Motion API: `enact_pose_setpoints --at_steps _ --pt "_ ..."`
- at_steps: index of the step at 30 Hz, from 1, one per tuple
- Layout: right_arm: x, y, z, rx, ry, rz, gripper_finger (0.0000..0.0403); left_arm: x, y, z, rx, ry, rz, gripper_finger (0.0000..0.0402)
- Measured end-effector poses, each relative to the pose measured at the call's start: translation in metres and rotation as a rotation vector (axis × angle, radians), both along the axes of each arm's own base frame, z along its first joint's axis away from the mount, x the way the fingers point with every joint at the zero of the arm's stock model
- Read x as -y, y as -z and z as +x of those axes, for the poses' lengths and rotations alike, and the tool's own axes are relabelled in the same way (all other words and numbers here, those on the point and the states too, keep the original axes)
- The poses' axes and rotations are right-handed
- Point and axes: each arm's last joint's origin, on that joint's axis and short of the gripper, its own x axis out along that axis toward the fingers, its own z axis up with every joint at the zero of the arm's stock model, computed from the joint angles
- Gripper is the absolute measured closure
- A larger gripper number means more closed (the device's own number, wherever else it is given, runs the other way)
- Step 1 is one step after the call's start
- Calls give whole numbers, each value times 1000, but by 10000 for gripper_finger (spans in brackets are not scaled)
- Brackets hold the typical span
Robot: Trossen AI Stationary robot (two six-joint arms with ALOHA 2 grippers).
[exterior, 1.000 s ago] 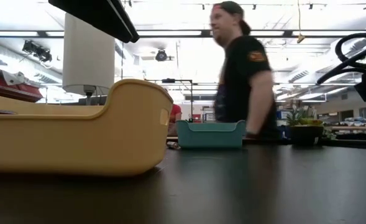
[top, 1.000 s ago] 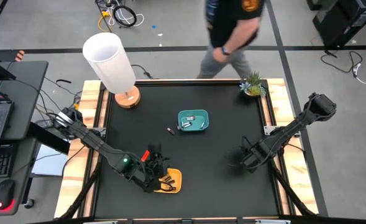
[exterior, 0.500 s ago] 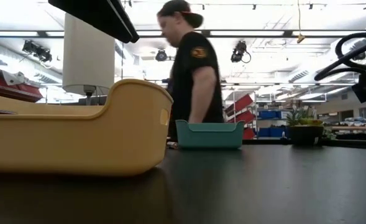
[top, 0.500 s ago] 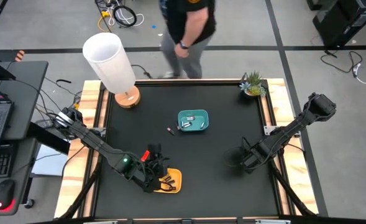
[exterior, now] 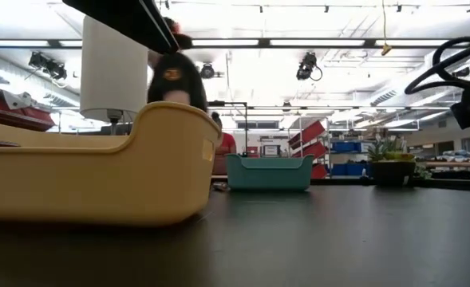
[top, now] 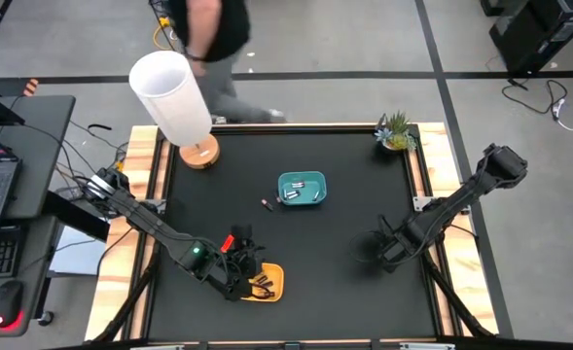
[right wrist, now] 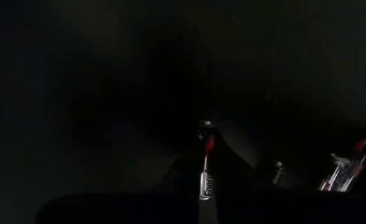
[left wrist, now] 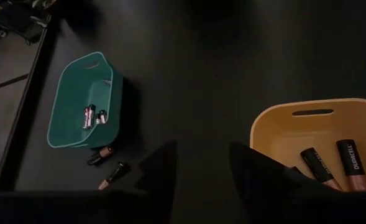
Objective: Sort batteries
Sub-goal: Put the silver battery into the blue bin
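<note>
The right gripper point(top: 372, 250) sits low over the table's right side, its fingers pinched together; in its wrist view a slim silvery battery point(right wrist: 205, 180) shows between them, seemingly gripped. To do this well, lift straight, keep the pinch firm, and carry it over the teal tray point(top: 303, 190) before letting go. The left gripper point(top: 250, 275) hangs spread over the yellow tray point(left wrist: 312, 134), holding nothing. That tray holds copper-ended batteries point(left wrist: 350, 165); the teal one holds silvery ones point(left wrist: 88, 116). Two loose batteries point(left wrist: 100, 155) lie just beside it.
</note>
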Motion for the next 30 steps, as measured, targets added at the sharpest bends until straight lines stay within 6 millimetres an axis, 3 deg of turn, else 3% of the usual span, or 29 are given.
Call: enact_pose_setpoints --at_steps 4,19,24,30 --pt "-7 -14 16 216 -35 -53 397 1 0 -1 -1 -2 -5 240" --pt "-7 -31 58 622 -199 -112 400 1 1 -2 -9 -12 -15 240" --pt "5 -48 87 867 -238 -252 397 3 -1 0 19 -6 -29 240" --pt "36 -74 114 1081 -238 -491 395 4 -2 1 29 3 -31 240"
